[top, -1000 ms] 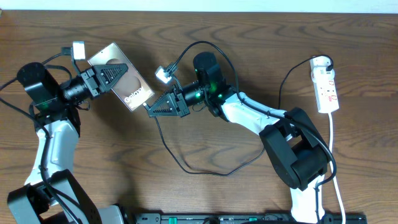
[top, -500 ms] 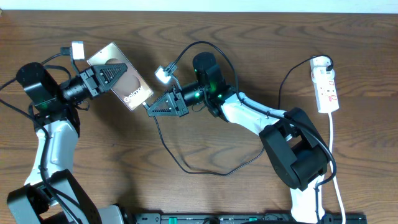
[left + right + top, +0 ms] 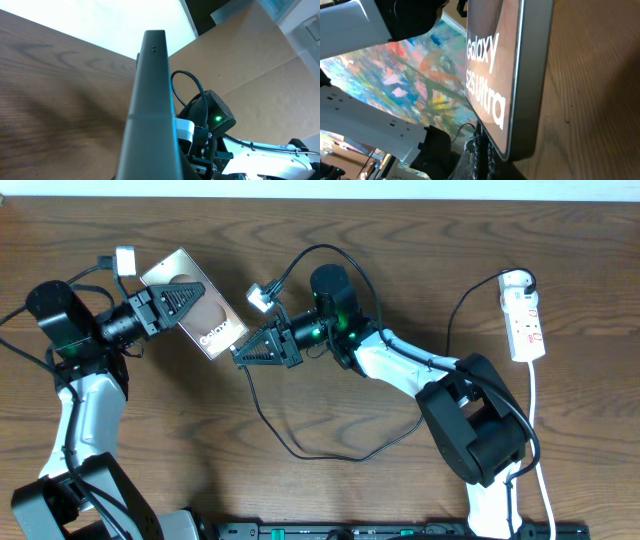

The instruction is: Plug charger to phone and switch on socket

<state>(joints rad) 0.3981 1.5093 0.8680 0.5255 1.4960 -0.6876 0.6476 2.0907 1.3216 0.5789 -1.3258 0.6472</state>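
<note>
Step 1 of 2, plug-in | left gripper (image 3: 190,300) clamps the phone (image 3: 213,328), upper left of frame | right gripper (image 3: 241,352) pinches the charger (image 3: 300,452) plug, nudged closer to the phone's lower end — not seated yet, I judge | socket (image 3: 526,327) far right — untouched.

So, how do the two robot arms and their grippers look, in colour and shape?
Both arms have white curved shells and black cylindrical joints: left arm, right arm. Each ends in a black, ribbed, wedge-shaped gripper: left gripper, right gripper. A small white box with a black cable sits by each wrist. A green light glows on the right arm.
</note>
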